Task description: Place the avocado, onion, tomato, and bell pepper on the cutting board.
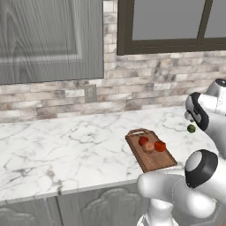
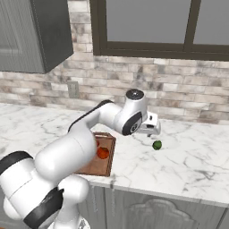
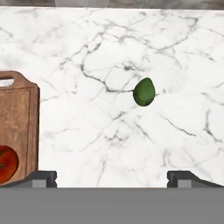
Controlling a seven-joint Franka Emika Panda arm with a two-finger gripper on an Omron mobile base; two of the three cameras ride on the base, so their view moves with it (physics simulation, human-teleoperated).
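The dark green avocado [image 3: 144,92] lies on the marble counter to the right of the cutting board [image 3: 17,122], also seen as the avocado [image 1: 191,128] and avocado [image 2: 157,145]. My gripper [image 3: 112,178] hovers over the counter just short of the avocado, open and holding nothing; in the right base view the gripper [image 2: 153,131] hangs up and left of it. On the cutting board [image 1: 152,161] rest the bell pepper [image 1: 143,141], the onion [image 1: 148,147] and the tomato [image 1: 160,146]. The tomato [image 3: 6,164] sits near the board's right rim.
A brick wall with an outlet [image 1: 90,93] runs behind the counter, under a dark-framed window [image 2: 147,27]. Grey cabinets [image 1: 48,39] hang at the upper left. The counter's front edge [image 2: 156,188] lies well below the avocado.
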